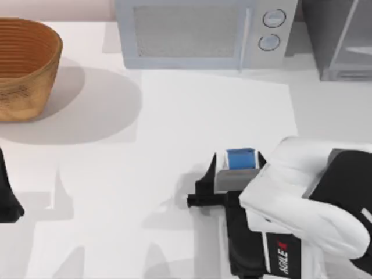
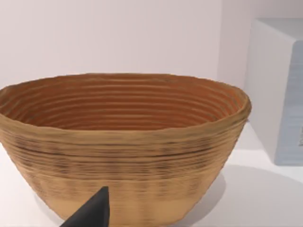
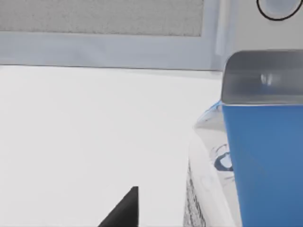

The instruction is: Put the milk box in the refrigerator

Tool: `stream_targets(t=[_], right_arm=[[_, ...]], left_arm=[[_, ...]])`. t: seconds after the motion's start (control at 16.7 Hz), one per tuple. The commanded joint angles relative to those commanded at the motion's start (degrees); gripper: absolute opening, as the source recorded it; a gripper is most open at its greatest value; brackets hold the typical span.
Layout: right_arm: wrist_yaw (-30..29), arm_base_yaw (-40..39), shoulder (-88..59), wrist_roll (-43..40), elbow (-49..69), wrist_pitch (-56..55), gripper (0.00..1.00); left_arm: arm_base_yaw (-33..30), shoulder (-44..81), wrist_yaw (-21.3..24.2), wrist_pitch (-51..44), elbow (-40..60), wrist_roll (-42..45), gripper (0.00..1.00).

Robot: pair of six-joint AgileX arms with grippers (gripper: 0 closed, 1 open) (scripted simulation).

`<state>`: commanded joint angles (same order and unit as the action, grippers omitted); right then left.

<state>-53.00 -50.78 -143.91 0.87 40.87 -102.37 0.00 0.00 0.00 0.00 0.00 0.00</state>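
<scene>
The milk box (image 1: 240, 158) stands upright on the white table right of centre, its blue top facing up; close up in the right wrist view, the milk box (image 3: 265, 161) shows its blue side and grey top. My right gripper (image 1: 236, 163) is open, with a black finger on each side of the carton. One fingertip (image 3: 124, 209) stands apart from the box with bare table between them. The refrigerator (image 1: 343, 40), dark grey with a pale frame, stands at the back right corner. My left gripper (image 1: 7, 200) is parked at the table's left edge.
A light grey microwave (image 1: 197, 32) with two round knobs stands at the back centre, left of the refrigerator. A woven basket (image 1: 26, 64) sits at the back left and looms close in the left wrist view (image 2: 123, 142). White tabletop lies between basket and carton.
</scene>
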Motion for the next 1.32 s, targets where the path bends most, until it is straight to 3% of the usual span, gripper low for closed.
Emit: stream_targets(t=[0.48,0.96,1.32], right_arm=[[0.0,0.0,0.0,0.0,0.0,0.0,0.02],[0.0,0.0,0.0,0.0,0.0,0.0,0.0],[0.4,-0.8,3.9,0.4,0.5,6.1,0.0]], left_arm=[[0.0,0.0,0.0,0.0,0.0,0.0,1.0],[0.0,0.0,0.0,0.0,0.0,0.0,1.0],[0.0,0.0,0.0,0.0,0.0,0.0,1.0]])
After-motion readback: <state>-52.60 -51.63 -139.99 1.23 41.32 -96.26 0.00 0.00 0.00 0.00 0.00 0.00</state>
